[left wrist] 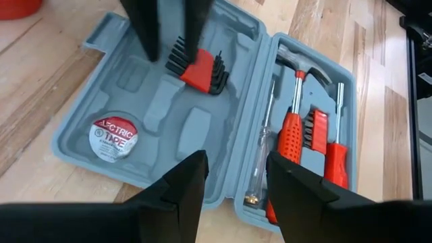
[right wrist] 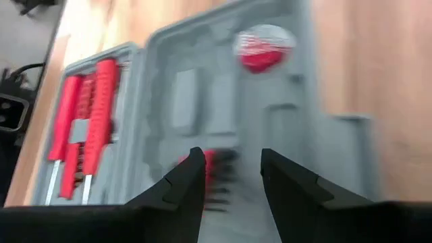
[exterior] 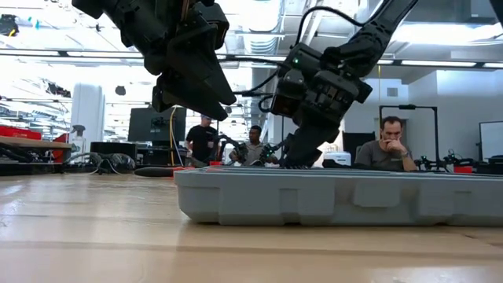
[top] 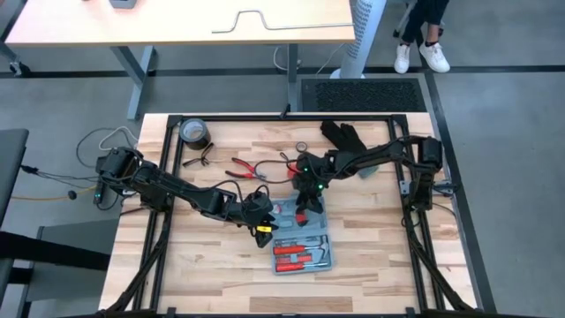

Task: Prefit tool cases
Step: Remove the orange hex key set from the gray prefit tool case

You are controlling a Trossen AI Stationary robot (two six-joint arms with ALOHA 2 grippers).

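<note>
the flat blue-grey plastic tool case (top: pixel 300 238) lies open mid-table, long axis running away from the arms; right gripper (top: pixel 306 210) hovers spread over its far half, left gripper (top: pixel 262 225), also spread, just beside

Overhead cam looks straight down, low one sits at worktop (top: pixel 371 274) level, both wrist cams hover close over the open tool case (left wrist: pixel 169 108).

Open tool case (top: pixel 300 240) crowded from above by left gripper (top: pixel 262 231) and right gripper (top: pixel 305 215); bare table (top: pixel 203 274) left free at case's left side.
</note>
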